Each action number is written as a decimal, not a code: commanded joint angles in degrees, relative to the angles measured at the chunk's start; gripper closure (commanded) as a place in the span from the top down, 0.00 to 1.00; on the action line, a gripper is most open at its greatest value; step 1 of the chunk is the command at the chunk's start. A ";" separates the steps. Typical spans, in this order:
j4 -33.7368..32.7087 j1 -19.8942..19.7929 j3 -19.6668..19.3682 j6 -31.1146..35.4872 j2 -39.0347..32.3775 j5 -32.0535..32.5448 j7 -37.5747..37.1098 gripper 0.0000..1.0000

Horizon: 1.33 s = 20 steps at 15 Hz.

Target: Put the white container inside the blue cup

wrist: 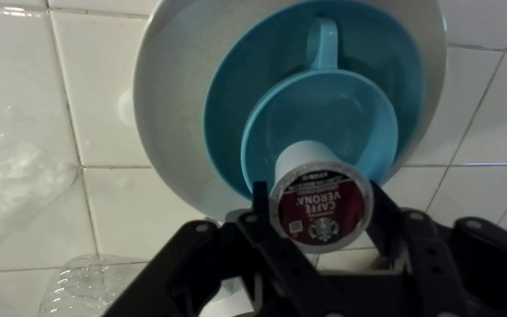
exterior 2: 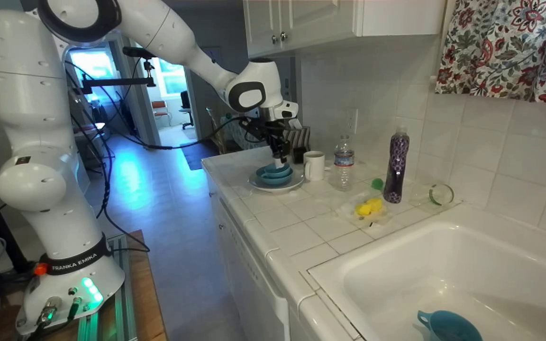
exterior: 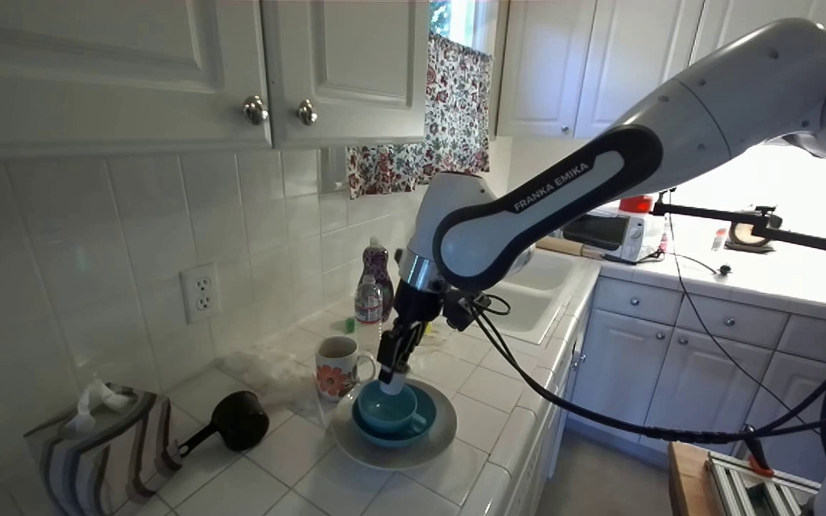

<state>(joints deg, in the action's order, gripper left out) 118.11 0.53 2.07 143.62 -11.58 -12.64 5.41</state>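
Note:
The white container is a small white pod with a dark red printed lid (wrist: pixel 321 207). My gripper (wrist: pixel 319 193) is shut on it, one finger on each side. The blue cup (wrist: pixel 319 110) is a wide, low teal cup with a handle, sitting inside a larger teal bowl (wrist: pixel 227 119) on a grey plate (wrist: pixel 170 110). In an exterior view the white container (exterior: pixel 393 385) is tilted, its lower end at the rim of the blue cup (exterior: pixel 384 410) on the mug side. Another exterior view shows the container (exterior 2: pixel 279 163) at the cup (exterior 2: pixel 273 169); contact cannot be told.
A floral mug (exterior: pixel 334 369) stands close beside the plate. A water bottle (exterior: pixel 368 308) and a purple soap bottle (exterior 2: pixel 396 166) stand near the wall. A black pan (exterior: pixel 241 421) and striped box (exterior: pixel 112 451) lie on the mug's far side. Another teal cup (exterior 2: pixel 453 327) is in the sink.

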 commanded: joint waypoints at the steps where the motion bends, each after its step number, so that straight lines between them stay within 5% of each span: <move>1: -3.58 -0.44 1.05 1.01 -4.33 -1.04 0.58 0.29; 7: -5.92 -0.44 1.72 -0.05 -8.21 -0.42 -0.39 0.29; 8: -5.79 -0.42 1.82 -0.09 -8.13 -0.42 -0.54 0.79; 12: -4.19 -0.57 2.31 -0.32 -5.51 -0.86 -0.35 0.98; 20: -3.98 -0.36 1.87 -0.14 -2.81 0.00 -1.07 1.00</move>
<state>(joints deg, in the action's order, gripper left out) 114.25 0.18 3.88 143.56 -14.30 -12.79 4.50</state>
